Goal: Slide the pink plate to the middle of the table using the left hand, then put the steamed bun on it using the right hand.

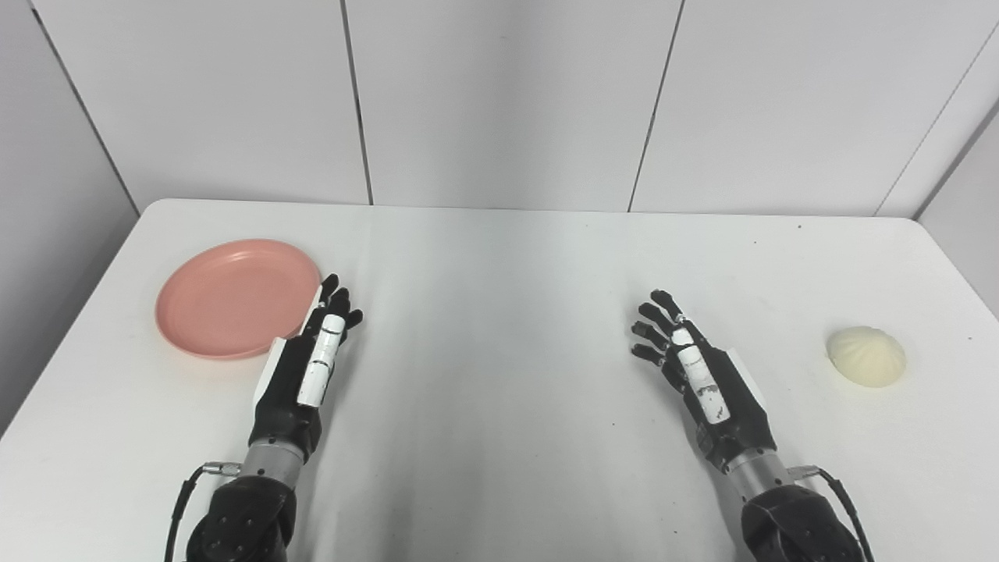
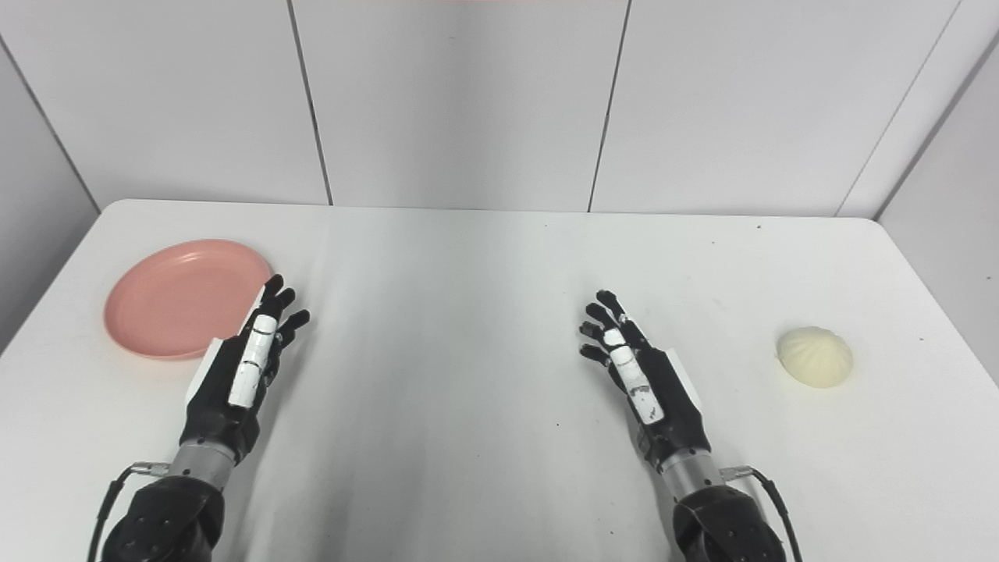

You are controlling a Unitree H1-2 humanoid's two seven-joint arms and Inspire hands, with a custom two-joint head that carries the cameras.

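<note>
White table (image 1: 499,257), rounded far corners, grey panel wall behind. Pink plate (image 1: 234,297) sits flat at far left, round so no long axis, shallow with a raised rim, right way up, nothing on it. Left hand (image 1: 312,367) just right of the plate's near-right rim, edge-on, fingers extended and pointing far, slightly apart, holding nothing; its far fingers overlap the rim in view, cannot tell if touching. Right hand (image 1: 695,375) right of centre, fingers spread and pointing far-left, loosely curled, holding nothing, well apart from the bun. Steamed bun (image 1: 866,356) at the right edge, near side of mid-table, dome up, cream-white, pleated top, slightly wider left-right than deep. Table middle between the hands is bare.
</note>
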